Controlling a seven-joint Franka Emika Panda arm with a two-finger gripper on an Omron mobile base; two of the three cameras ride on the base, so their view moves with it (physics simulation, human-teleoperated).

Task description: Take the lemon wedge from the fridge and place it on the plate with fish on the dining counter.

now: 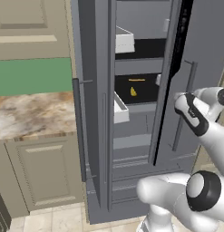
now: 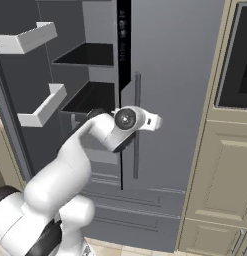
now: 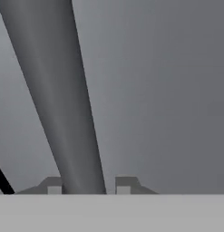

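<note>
The fridge (image 1: 140, 136) stands with its left door (image 1: 93, 113) swung wide open and its right door (image 2: 170, 100) barely ajar. On a dark inner shelf lies the tiny yellow lemon wedge (image 1: 133, 91), left of and apart from my hand. My gripper (image 1: 178, 97) is at the right door's long vertical handle (image 2: 137, 150). In the hand view the handle bar (image 3: 63, 90) runs between the two tips of the gripper (image 3: 89, 183), which sit close against its sides. The plate with fish and the dining counter are out of view.
White door bins (image 1: 120, 108) (image 2: 42, 107) jut from the open left door. A marbled worktop (image 1: 31, 113) over beige cabinets lies left of the fridge. A beige cabinet column (image 2: 220, 175) with a dark oven window stands to the right.
</note>
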